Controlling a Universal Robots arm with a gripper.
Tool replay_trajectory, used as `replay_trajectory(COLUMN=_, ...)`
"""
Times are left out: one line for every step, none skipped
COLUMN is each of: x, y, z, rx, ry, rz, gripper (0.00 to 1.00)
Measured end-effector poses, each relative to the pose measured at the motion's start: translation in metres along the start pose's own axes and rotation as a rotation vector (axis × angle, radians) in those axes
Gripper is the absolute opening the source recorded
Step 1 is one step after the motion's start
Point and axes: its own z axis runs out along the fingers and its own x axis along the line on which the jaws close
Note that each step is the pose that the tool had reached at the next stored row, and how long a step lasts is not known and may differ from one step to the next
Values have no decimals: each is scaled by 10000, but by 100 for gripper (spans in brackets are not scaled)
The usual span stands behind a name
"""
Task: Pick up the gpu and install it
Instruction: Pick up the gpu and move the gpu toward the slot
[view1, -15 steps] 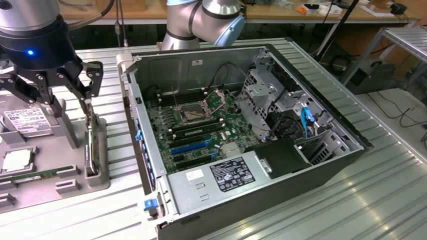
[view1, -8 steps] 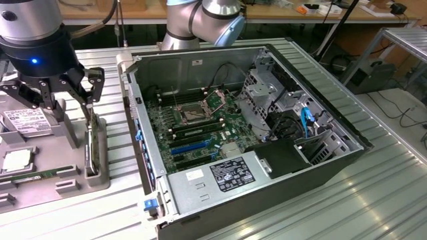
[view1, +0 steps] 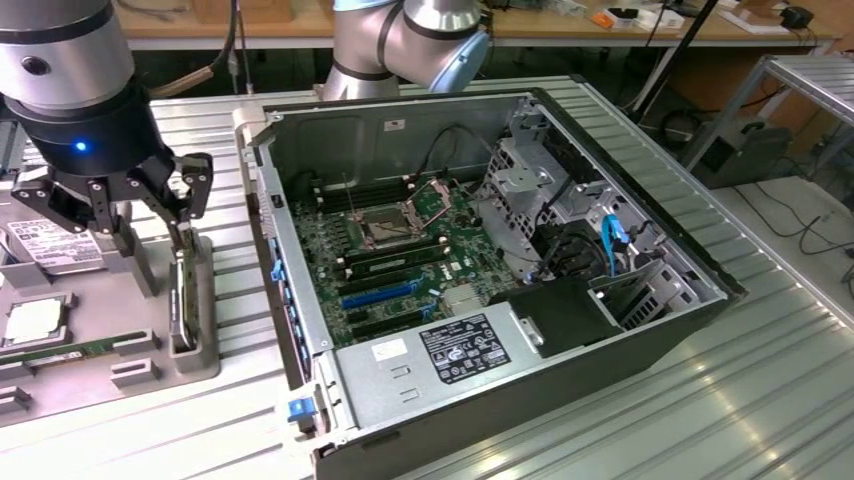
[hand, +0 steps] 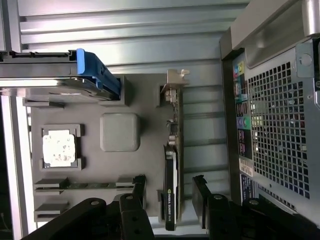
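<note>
My pincer (hand: 170, 192) hangs wide open with the gpu (hand: 170, 175) standing on edge between its fingers, touching neither one.

Even, cool overhead light fills both views, glaring in pale streaks off the ribbed metal tabletop (view1: 747, 400) and the silver shell of the arm (view1: 60, 60), while the open computer case (view1: 534, 110) has a shadowed interior and the gripper (hand: 169, 187) reads as a dark silhouette.
</note>
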Motion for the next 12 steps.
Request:
replay_trajectory(x=1, y=-2, z=31, rx=0, ry=0, rz=0, gripper=50)
replay_trajectory(x=2, y=-4, z=73, rx=-1, ry=-1, rz=0, gripper=50)
replay_trajectory(x=2, y=-6, z=102, rx=0, ry=0, rz=0, gripper=50)
replay_trajectory(x=3, y=-7, z=119, rx=0, ry=0, rz=0, gripper=50)
replay_trajectory(x=3, y=-8, z=132, rx=0, ry=0, rz=0, gripper=50)
replay_trajectory(x=3, y=-9, z=148, rx=0, ry=-1, rz=0, gripper=50)
replay_trajectory(x=3, y=-10, z=163, rx=-1, ry=-1, rz=0, gripper=50)
replay_trajectory(x=4, y=-11, z=175, rx=0, ry=-1, rz=0, gripper=50)
replay_trajectory(x=3, y=-16, z=184, rx=0, ry=0, rz=-2, gripper=50)
replay_trajectory(x=2, y=-44, z=197, rx=-1, ry=0, rz=0, gripper=50)
replay_trajectory(x=1, y=-54, z=202, rx=0, ry=0, rz=-1, gripper=50)
replay_trajectory(x=1, y=-63, z=210, rx=-1, ry=0, rz=0, gripper=50)
